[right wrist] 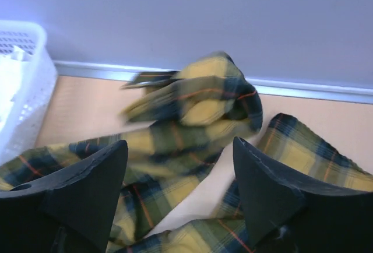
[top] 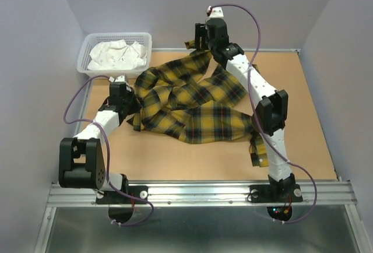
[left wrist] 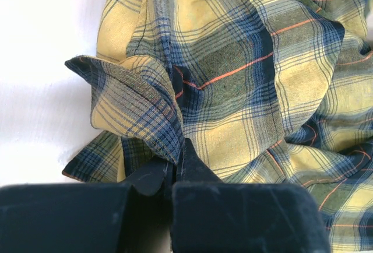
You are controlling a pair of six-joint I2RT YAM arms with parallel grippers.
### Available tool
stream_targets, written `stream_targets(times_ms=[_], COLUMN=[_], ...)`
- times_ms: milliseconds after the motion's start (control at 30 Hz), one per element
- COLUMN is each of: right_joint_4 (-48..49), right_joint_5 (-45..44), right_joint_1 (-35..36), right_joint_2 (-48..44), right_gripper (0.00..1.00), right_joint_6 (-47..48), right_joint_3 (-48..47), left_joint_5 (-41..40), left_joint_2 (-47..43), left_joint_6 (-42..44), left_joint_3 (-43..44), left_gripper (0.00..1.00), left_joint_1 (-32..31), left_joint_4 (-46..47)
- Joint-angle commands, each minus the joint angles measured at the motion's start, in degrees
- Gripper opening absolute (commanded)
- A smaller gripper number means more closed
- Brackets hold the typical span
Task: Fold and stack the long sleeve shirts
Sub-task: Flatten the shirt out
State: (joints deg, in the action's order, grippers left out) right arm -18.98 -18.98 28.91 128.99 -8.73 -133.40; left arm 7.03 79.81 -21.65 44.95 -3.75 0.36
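A yellow flannel shirt (top: 192,104) with dark plaid and thin red lines lies crumpled across the middle of the table. One sleeve runs toward the back wall (right wrist: 198,98), another part hangs toward the front right (top: 258,148). My left gripper (top: 129,102) is at the shirt's left edge, shut on a fold of its cloth (left wrist: 145,107). My right gripper (right wrist: 180,165) is open and empty, held above the sleeve near the back wall; it also shows in the top view (top: 201,38).
A white plastic basket (top: 93,46) with white cloth (top: 119,55) in it stands at the back left; its wall shows in the right wrist view (right wrist: 26,90). Grey walls enclose the table. A metal rail (top: 198,193) runs along the front edge.
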Motion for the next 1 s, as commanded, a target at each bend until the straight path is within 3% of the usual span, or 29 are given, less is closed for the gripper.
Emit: stream_targets(times_ms=[0, 67, 100, 300, 467, 700, 967], right_joint_4=[2.1, 2.1, 2.2, 1.9, 1.9, 3.9, 4.0], right_joint_5=[-1.4, 0.0, 1.7, 9.9, 14.1, 16.9, 21.2], right_joint_1=[-0.3, -0.3, -0.3, -0.2, 0.4, 3.9, 11.7], right_joint_2=[-7.7, -12.3, -16.8, -32.4, -40.5, -42.4, -41.2], right_gripper=[0.81, 0.81, 0.81, 0.76, 0.72, 0.70, 0.67], right_joint_6=[0.8, 0.7, -0.3, -5.5, -9.2, -12.9, -16.8], right_joint_3=[5.6, 13.6, 22.6, 55.4, 71.6, 83.7, 87.4], left_joint_5=[-0.1, -0.4, -0.4, -1.0, -3.1, -3.8, -6.6], left_joint_2=[-1.6, -1.6, -1.5, -0.5, 1.1, 5.9, 9.8], left_joint_6=[0.6, 0.3, 0.3, 0.1, -0.2, -2.6, -3.9], left_joint_3=[-0.5, -0.5, -0.5, 0.9, 2.5, 5.7, 11.0], left_gripper=[0.00, 0.00, 0.00, 0.00, 0.00, 0.00, 0.00], left_joint_1=[-0.3, -0.4, -0.4, -0.3, -0.3, -0.3, -0.3], left_joint_4=[0.1, -0.1, -0.2, -0.3, -0.3, -0.1, 0.1])
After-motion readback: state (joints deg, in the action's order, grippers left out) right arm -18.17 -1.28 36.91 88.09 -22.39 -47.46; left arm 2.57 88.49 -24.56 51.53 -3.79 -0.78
